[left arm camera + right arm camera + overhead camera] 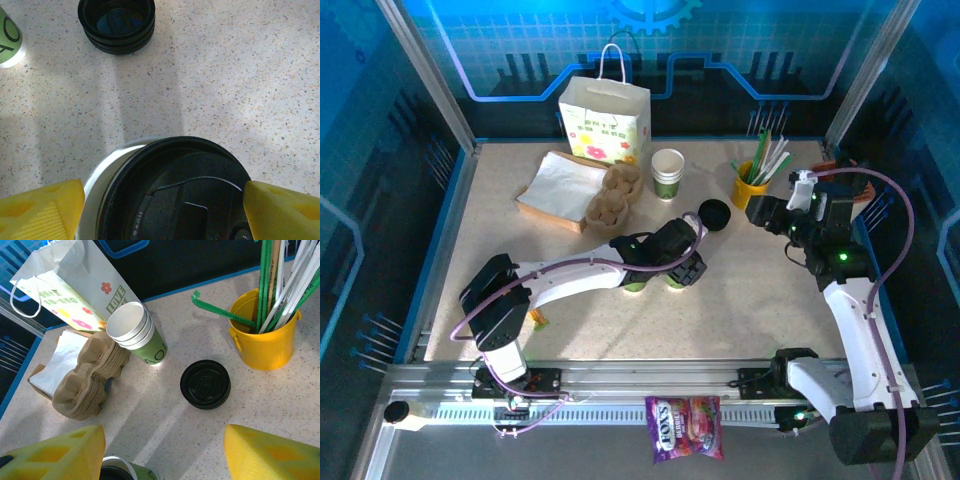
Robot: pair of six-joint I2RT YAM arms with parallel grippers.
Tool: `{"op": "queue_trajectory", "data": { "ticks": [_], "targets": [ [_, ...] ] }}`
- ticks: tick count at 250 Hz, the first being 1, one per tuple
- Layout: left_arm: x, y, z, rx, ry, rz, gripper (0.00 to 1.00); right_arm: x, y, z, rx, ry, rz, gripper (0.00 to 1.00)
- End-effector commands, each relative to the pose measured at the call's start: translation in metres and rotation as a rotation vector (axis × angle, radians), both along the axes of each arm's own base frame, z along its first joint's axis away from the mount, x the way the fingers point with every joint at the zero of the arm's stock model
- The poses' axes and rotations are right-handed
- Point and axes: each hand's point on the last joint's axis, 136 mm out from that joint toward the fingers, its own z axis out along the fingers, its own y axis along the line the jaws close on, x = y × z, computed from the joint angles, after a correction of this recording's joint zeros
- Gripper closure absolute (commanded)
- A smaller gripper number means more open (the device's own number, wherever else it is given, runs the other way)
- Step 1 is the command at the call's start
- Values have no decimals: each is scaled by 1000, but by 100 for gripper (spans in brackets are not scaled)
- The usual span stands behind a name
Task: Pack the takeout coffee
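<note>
The left gripper (162,212) is hanging over a coffee cup (175,192) in the middle of the table (770,300).
One yellow finger is sitting on each side of its black lid; I cannot tell if they are squeezing. A second coffee cup (636,285) is standing just left. Farther right, the right gripper (162,450) is hovering, fingers spread wide, holding nothing.

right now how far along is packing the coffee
Done: a cup with its lid not yet seated stands on the table, a second cup beside it. In hand: the left gripper straddles the first cup, grip unclear. Left: both cups sit outside the carrier stack and bag.
</note>
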Motion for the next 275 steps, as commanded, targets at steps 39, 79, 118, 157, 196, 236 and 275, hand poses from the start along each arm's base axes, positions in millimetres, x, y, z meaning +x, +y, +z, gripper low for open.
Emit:
{"op": "queue_trajectory", "data": {
  "ticks": [39,79,118,157,196,236,275],
  "targets": [
    [6,4,12,3,-42,27,16,-3,-1,-2,4,-1,8,35],
    [9,9,18,-36,-39,48,16,-3,0,-4,12,4,11,35],
    [11,16,20,-93,-14,69,16,-5,1,-9,10,20,19,35],
    [13,24,18,-120,1,83,16,-6,1,-10,13,24,18,35],
    [16,28,19,-126,0,93,16,-6,7,-17,48,48,38,35],
    [17,28,25,-153,-1,89,16,-12,17,-37,57,115,72,35],
    [18,35,15,-137,13,101,16,-21,23,-52,63,157,86,35]
  ]
}}
